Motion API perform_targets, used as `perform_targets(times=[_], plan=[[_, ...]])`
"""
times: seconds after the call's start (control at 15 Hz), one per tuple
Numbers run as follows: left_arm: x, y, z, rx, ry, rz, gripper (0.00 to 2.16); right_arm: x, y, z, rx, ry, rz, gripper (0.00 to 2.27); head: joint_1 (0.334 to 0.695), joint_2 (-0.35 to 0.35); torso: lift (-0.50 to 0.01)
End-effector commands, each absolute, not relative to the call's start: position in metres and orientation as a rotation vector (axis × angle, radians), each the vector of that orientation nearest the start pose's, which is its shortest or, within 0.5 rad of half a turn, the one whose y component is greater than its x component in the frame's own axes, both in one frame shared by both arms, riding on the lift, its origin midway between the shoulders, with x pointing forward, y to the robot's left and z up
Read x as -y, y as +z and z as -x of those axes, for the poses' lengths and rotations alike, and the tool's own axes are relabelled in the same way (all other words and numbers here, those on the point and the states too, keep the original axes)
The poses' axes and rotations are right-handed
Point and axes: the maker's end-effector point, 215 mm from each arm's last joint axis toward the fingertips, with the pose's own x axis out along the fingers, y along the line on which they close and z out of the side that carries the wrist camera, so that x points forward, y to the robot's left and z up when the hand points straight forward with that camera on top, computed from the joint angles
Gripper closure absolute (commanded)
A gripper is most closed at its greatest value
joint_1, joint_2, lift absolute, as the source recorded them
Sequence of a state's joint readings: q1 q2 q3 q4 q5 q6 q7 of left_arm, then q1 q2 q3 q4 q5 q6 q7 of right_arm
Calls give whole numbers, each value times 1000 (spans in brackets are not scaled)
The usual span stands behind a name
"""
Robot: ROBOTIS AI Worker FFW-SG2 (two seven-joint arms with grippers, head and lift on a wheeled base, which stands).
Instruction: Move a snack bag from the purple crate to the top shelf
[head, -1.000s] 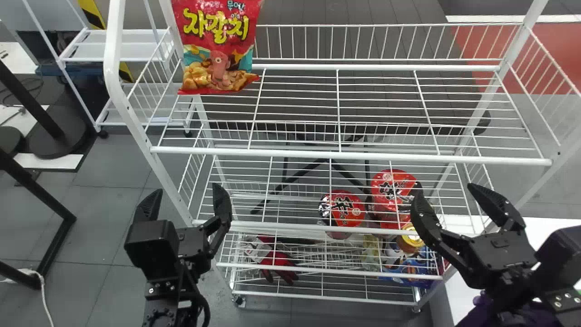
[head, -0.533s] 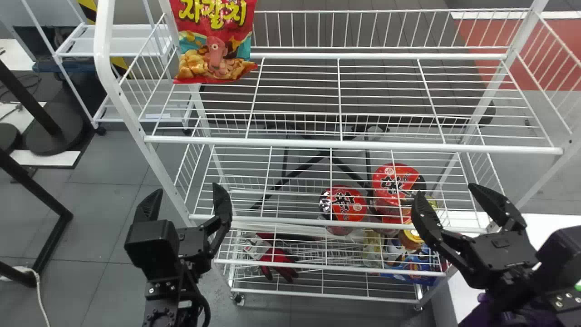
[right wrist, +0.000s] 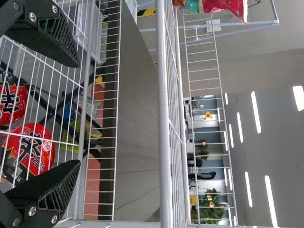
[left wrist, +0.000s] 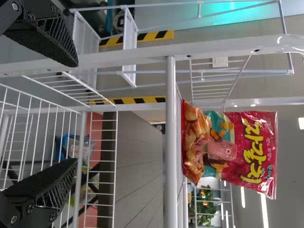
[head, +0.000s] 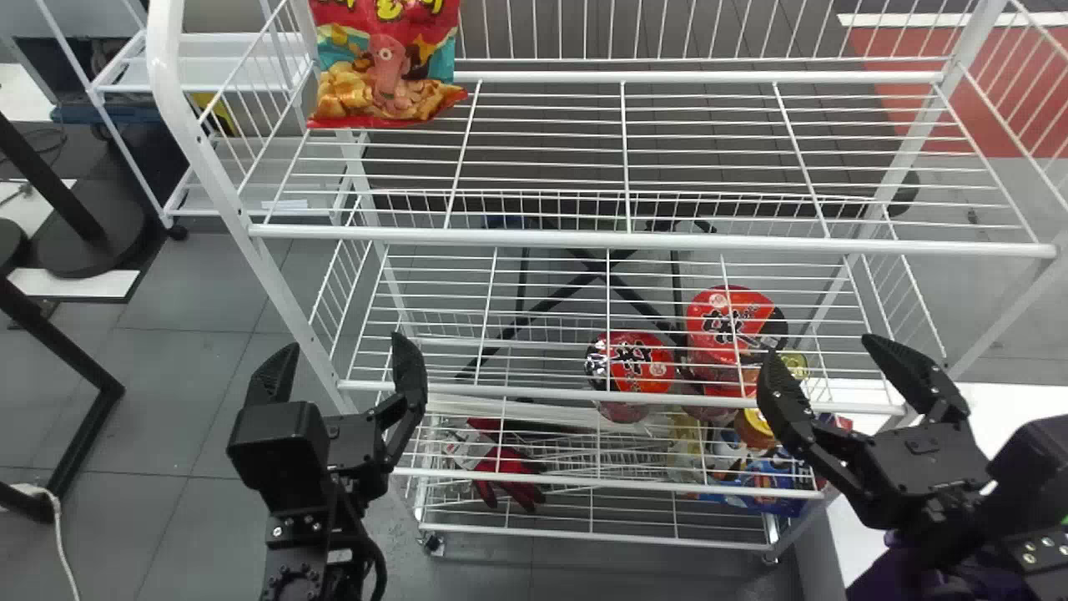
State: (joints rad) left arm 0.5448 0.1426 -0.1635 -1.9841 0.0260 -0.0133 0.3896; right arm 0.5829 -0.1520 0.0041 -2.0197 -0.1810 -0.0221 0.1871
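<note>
A red snack bag [head: 385, 67] stands upright at the left end of the rack's top shelf [head: 634, 240]; the left wrist view shows the same snack bag [left wrist: 230, 147] behind the shelf's front bar. My left gripper [head: 334, 371] is open, below and in front of that shelf on the left, touching nothing; its spread fingers also show in the left wrist view [left wrist: 71, 111]. On the right, my right gripper [head: 822, 359] stands open before the middle shelf, also empty [right wrist: 78, 114]. Part of a purple thing [head: 884, 572] lies under the right arm; whether it is the crate I cannot tell.
Red-lidded noodle cups [head: 630, 361] sit below the middle shelf toward the right. Red gloves [head: 505, 476] and blue packages [head: 772, 484] lie on a lower shelf. A white surface [head: 993, 413] stands at the right, and a smaller white rack [head: 242, 63] behind at the left.
In the head view the rack has grown larger, with its top shelf and the snack bag shifting upward. Both grippers hold nearly the same place and stay open.
</note>
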Motion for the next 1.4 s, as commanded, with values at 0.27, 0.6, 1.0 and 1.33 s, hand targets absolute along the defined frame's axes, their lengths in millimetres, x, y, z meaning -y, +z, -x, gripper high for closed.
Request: perform_targets(times=[0.27, 0.6, 1.0, 1.33], plan=[[-234, -390, -413, -125, 179, -51, 107, 200, -378, -409, -115, 255, -60, 87, 695, 47, -224], [-235, -391, -413, -125, 181, -51, 103, 201, -377, -409, -110, 255, -57, 83, 695, 47, -244], [-235, -391, -410, -128, 185, -51, 103, 199, -376, -408, -96, 265, -50, 70, 695, 49, -269], [-236, -392, -409, -130, 189, -50, 103, 200, -374, -408, -88, 266, -46, 66, 695, 51, -289]])
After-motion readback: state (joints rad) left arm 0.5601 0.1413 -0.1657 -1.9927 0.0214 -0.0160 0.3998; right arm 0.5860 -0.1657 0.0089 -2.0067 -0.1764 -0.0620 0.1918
